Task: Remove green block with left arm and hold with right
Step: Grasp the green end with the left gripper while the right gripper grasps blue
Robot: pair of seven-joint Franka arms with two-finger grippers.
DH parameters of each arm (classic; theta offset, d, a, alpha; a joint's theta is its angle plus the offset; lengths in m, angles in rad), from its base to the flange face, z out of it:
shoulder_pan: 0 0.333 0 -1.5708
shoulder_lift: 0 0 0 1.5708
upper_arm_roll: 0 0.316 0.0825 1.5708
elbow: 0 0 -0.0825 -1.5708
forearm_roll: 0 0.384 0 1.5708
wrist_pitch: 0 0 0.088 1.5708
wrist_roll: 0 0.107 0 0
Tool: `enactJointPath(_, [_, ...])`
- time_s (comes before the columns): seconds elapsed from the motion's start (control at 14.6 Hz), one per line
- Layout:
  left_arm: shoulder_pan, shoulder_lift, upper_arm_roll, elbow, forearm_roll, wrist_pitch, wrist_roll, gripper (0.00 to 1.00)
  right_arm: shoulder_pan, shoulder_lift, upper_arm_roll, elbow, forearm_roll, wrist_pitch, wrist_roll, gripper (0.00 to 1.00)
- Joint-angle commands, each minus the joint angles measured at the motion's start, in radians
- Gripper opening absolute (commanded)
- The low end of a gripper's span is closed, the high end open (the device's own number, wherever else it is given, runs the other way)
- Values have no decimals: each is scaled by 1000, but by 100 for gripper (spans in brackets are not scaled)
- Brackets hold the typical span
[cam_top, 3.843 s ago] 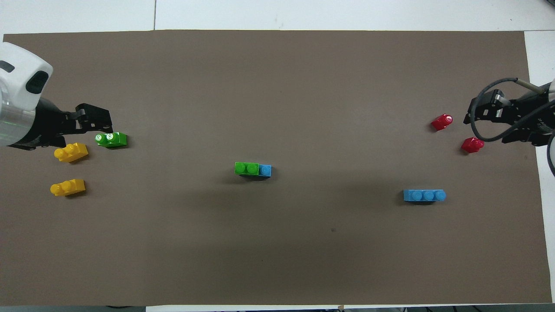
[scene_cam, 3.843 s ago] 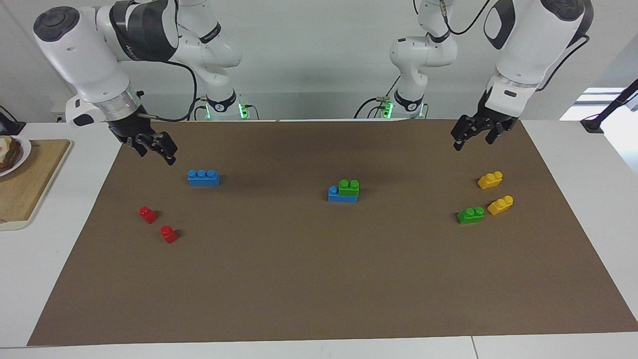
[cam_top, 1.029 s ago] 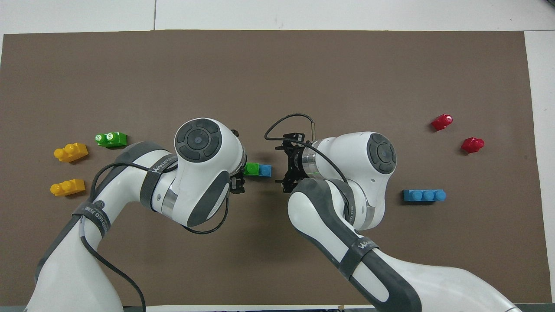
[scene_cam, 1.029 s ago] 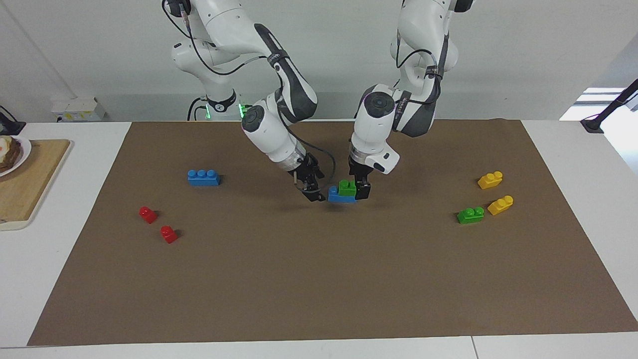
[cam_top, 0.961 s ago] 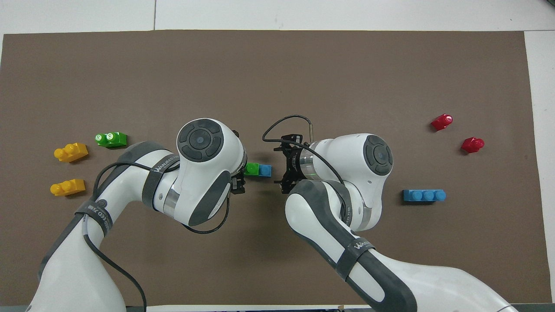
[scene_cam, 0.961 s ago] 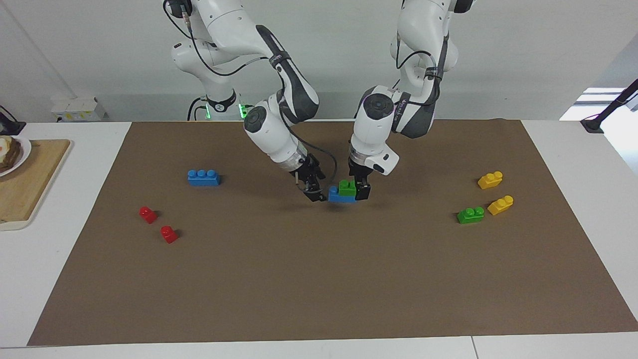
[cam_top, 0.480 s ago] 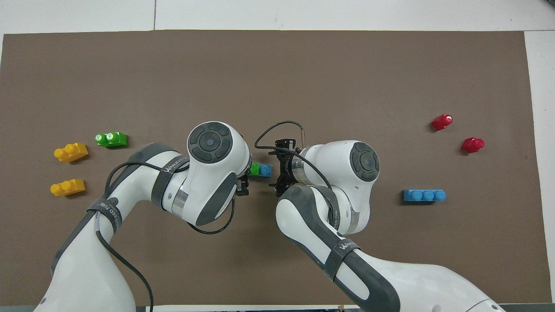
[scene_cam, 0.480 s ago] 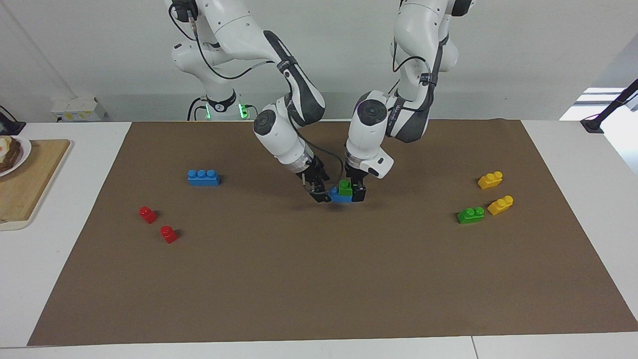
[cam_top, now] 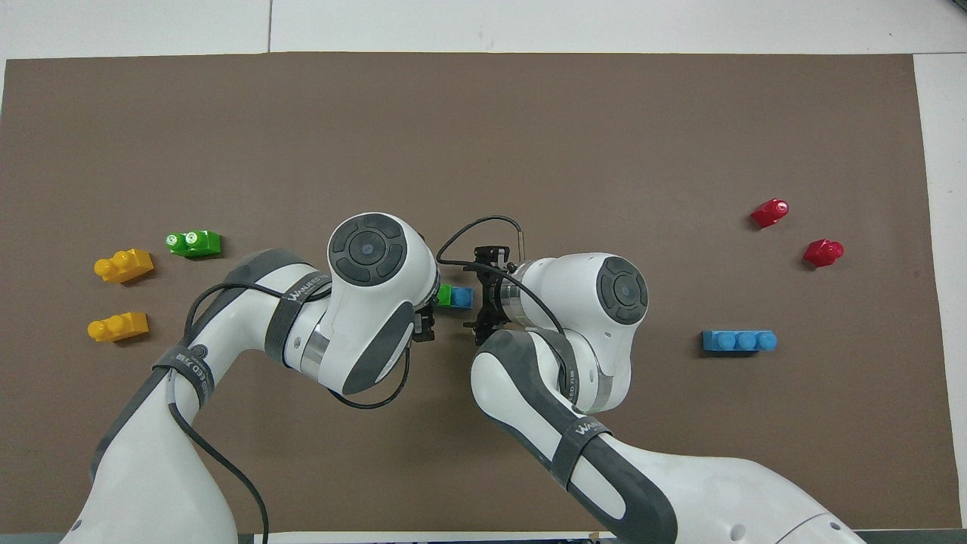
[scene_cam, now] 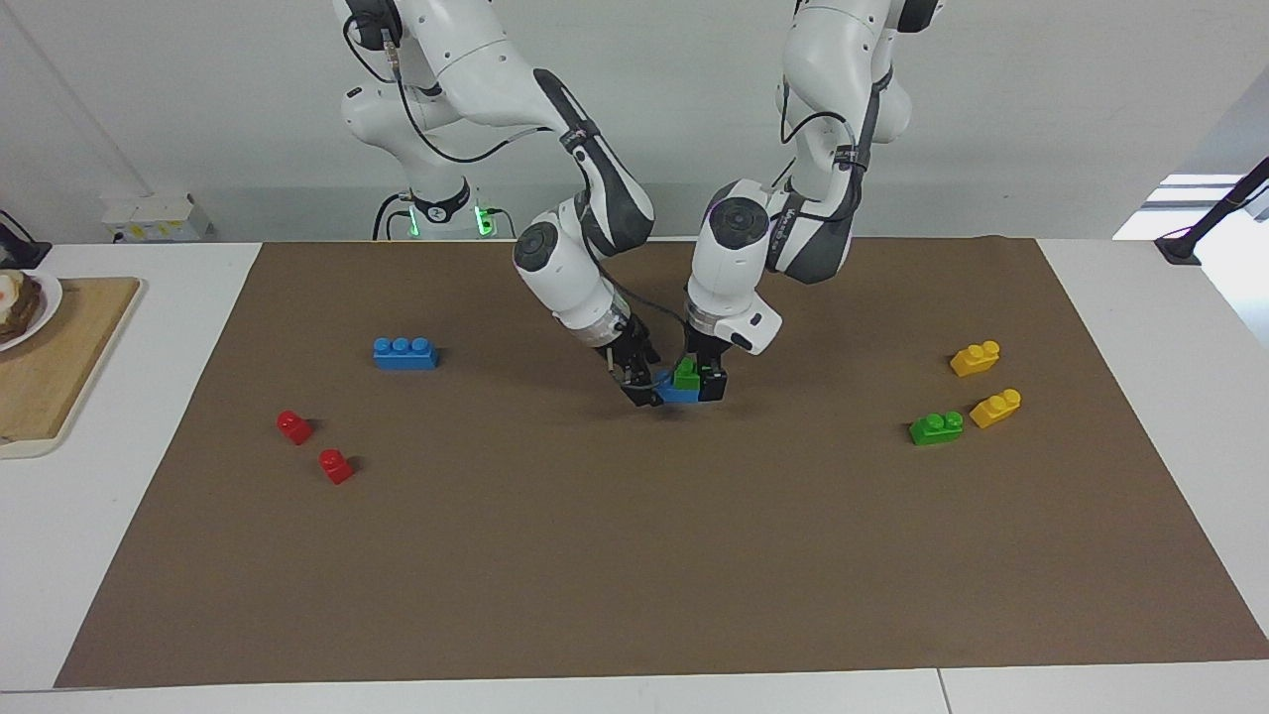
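1. My right end effector (scene_cam: 644, 389) is down at the stacked pair's end toward my right arm, by the blue brick (scene_cam: 678, 393); its fingers are apart.
2. The green block (scene_cam: 684, 374) sits on that blue brick at mid tabletop (scene_cam: 634, 555).
3. My left end effector (scene_cam: 706, 380) stands open beside the green block, fingers above its top, not clamped.
4. A second green brick (scene_cam: 936, 427) lies near two yellow bricks (scene_cam: 994, 408) toward my left arm's end.
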Motion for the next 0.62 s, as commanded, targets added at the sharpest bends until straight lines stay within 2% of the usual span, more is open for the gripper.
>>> enactJointPath(0.0, [-14, -2, 9, -11, 21, 24, -28, 100, 8, 7, -2, -4, 28, 26, -1, 94])
enactJointPath(0.55, [-14, -2, 9, -13, 22, 26, -25, 95, 22, 15, -2, -6, 46, 65, -1, 94])
